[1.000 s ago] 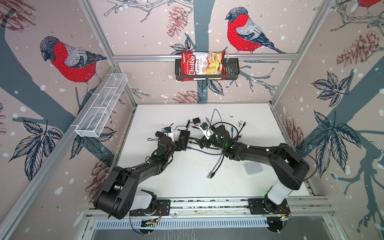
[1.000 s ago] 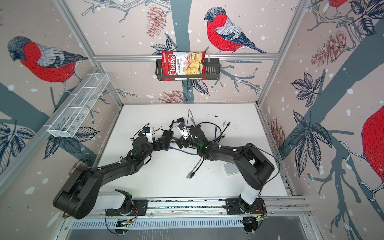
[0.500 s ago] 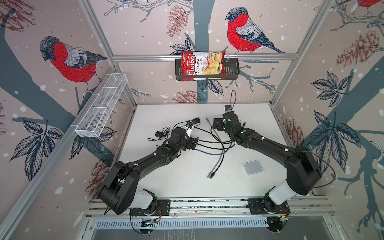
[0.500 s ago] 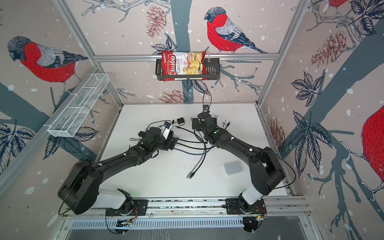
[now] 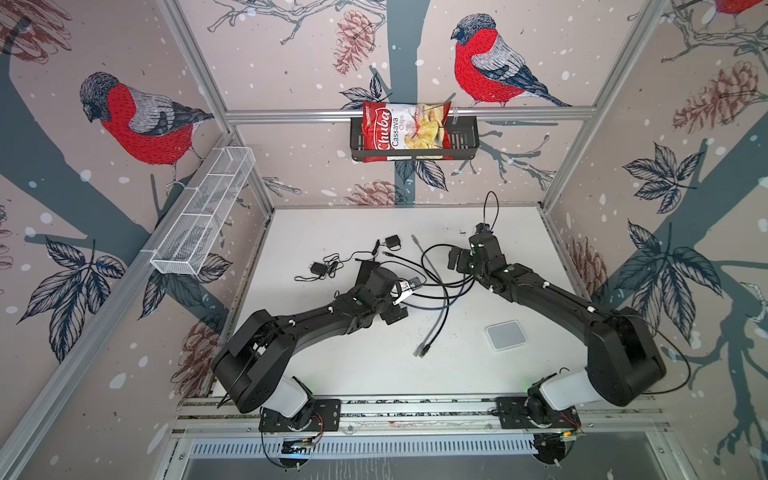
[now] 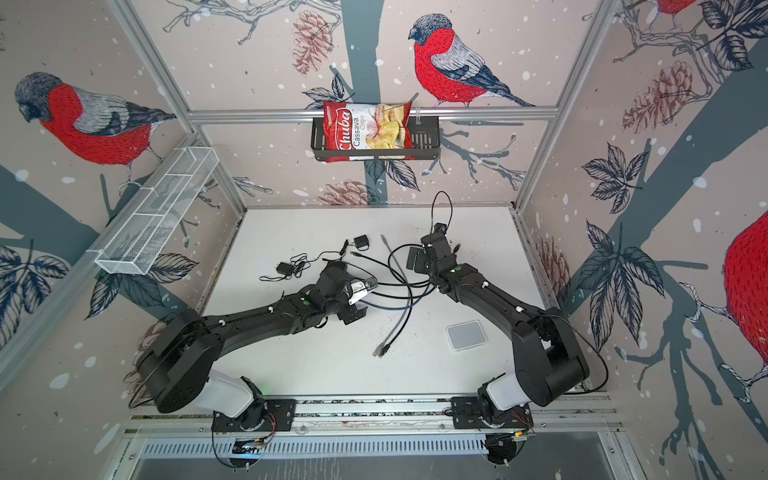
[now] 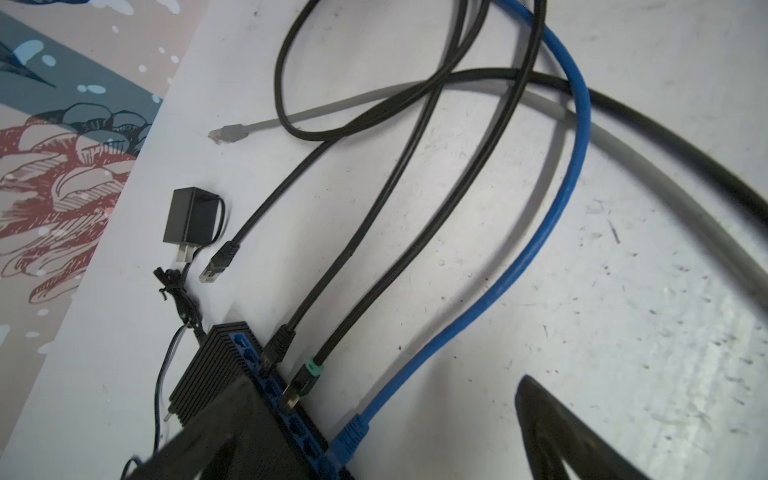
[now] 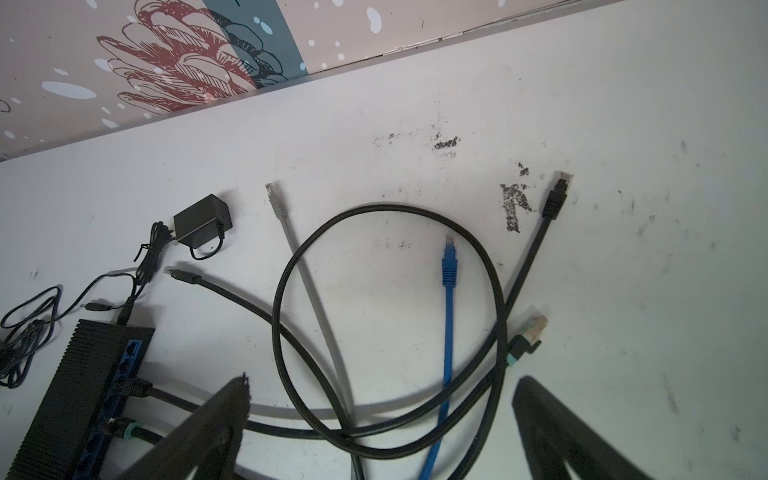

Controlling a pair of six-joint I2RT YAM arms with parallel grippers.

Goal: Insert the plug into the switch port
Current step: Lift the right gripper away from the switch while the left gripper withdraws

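Now the left tool hangs just above the switch with its jaws apart and nothing between them; whether one finger brushes the case I cannot tell. The blue plug sits at the switch's port row, along from a black plug and a green-banded plug. It looks seated, so the step in hand reads as letting go and backing off. Done well, that means lifting straight away from the switch without hooking the blue cable. Then check that the plug sits flush; any correction is safer as a nudge along the port's axis than as a sideways push. The right tool is also wide apart and empty, well away from the switch, over loose cable ends on the bench. A second ago both tools were crowded together by the switch; since then the left jaws have spread and the right arm has drawn back.
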